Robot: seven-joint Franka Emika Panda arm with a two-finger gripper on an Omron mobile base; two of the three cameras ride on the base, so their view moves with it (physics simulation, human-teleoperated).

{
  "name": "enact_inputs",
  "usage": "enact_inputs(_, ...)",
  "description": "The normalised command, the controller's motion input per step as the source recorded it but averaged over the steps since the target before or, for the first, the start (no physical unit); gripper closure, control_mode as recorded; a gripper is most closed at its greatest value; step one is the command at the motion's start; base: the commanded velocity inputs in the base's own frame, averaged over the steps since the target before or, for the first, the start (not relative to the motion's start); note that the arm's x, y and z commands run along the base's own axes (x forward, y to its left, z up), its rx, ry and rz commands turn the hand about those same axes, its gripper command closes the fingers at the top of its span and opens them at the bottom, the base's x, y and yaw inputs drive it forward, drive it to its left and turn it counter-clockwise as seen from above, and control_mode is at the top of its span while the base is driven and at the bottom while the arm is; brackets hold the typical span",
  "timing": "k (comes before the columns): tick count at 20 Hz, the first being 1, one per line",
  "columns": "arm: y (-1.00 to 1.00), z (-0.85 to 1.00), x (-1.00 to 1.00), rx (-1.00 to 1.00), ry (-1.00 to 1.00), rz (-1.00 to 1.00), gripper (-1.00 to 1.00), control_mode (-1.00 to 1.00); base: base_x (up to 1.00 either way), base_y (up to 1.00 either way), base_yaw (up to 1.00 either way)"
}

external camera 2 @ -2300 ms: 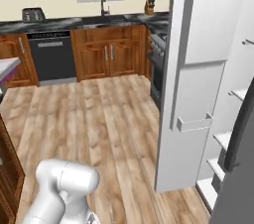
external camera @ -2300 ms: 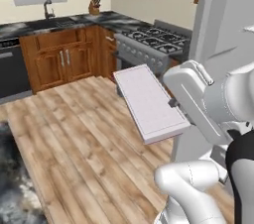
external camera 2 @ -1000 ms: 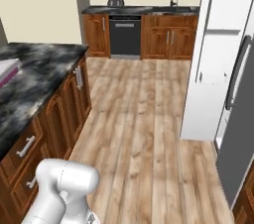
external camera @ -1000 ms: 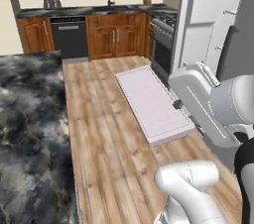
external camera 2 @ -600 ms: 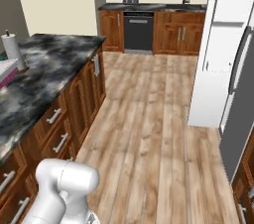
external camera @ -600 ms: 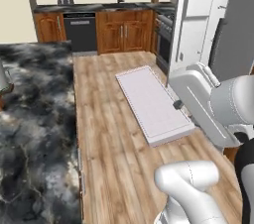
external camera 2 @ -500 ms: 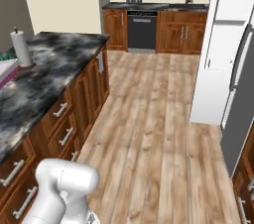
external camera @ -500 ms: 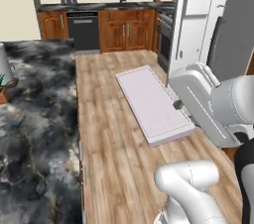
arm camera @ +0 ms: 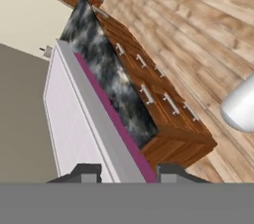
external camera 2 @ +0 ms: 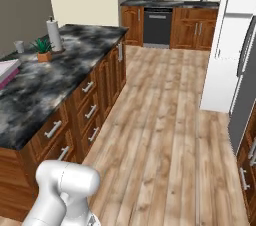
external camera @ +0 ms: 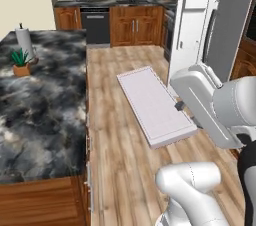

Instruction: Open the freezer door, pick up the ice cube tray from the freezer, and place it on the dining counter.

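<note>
The pale pinkish-white ice cube tray [external camera: 155, 105] hangs level over the wood floor, with my gripper [external camera: 181, 106] shut on its near right edge. In the hand view the tray [arm camera: 84, 119] runs up and away from between my two fingertips [arm camera: 84, 171], its gridded top facing left. The dining counter [external camera: 45, 105], with its black-and-grey marbled top, lies to the tray's left across a strip of floor. From the right base it is the long island [external camera 2: 75, 60] on the left. The freezer door [external camera: 192, 20] stands open, white inner side showing. The freezer's inside is hidden.
A potted plant [external camera: 21, 64] and a paper towel roll [external camera: 23, 40] stand on the counter's far left part. The pink-and-white flat thing [external camera 2: 7, 72] seen at its near left edge is the tray in my gripper. The grey fridge door [external camera: 227, 25] is on the right, and low cabinets with a dishwasher [external camera: 97, 25] stand at the back.
The whole picture has shifted, so the base has moved: the counter now shows further along its length, and the plant and towel roll have come into view. The tray stays held the same way.
</note>
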Motion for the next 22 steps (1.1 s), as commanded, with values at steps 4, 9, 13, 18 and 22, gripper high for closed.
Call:
enact_inputs(4, 0.0, 0.0, 0.0, 0.0, 0.0, 0.0, 1.0, 1.0, -0.93, 0.03, 0.09)
enact_inputs(9, 0.0, 0.0, 0.0, 0.0, 0.0, 0.0, 1.0, 1.0, -0.28, 0.66, 0.0)
enact_inputs(13, 0.0, 0.0, 0.0, 0.0, 0.0, 0.0, 1.0, 1.0, -0.01, 0.9, 0.0)
enact_inputs(18, 0.0, 0.0, 0.0, 0.0, 0.0, 0.0, 1.0, 1.0, -0.03, 0.89, 0.0)
enact_inputs(22, 0.0, 0.0, 0.0, 0.0, 0.0, 0.0, 1.0, 1.0, -0.03, 0.81, 0.0)
